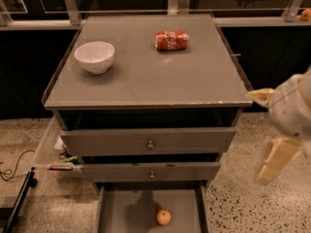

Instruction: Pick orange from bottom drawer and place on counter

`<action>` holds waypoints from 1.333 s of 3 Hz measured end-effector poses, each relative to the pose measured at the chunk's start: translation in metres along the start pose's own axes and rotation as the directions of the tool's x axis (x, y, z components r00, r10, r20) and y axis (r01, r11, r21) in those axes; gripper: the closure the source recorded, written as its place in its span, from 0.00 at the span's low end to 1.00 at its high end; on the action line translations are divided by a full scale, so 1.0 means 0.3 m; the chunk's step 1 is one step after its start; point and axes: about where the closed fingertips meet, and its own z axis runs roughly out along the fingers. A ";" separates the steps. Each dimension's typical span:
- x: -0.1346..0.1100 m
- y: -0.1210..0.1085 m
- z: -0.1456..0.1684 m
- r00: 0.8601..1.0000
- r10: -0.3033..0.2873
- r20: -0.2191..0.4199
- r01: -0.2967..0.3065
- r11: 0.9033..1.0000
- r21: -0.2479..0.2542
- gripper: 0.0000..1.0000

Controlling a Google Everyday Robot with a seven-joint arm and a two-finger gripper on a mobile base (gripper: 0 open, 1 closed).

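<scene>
Small round orange (163, 217) in grey bottom drawer (121, 212), red can (172, 40), lettering unreadable, on grey counter (146, 79), pale gripper (278, 157) at right, state unclear

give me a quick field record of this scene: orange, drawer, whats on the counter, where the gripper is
orange: lying on the bottom drawer's floor, nothing touching it
bottom drawer: pulled open
counter: holds a white bowl at left and a red can on its side towards the back
gripper: right of the cabinet, beside the drawer fronts, well away from the orange
task stage: orange not yet picked
</scene>
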 end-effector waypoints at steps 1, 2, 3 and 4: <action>0.062 0.098 0.169 0.994 -0.013 0.106 0.012 1.000 0.009 0.00; 0.121 0.171 0.366 0.979 0.008 0.203 -0.008 1.000 0.001 0.00; 0.121 0.172 0.367 0.979 0.008 0.203 -0.008 1.000 0.001 0.00; 0.157 0.221 0.499 0.976 0.053 0.209 -0.048 0.998 -0.027 0.00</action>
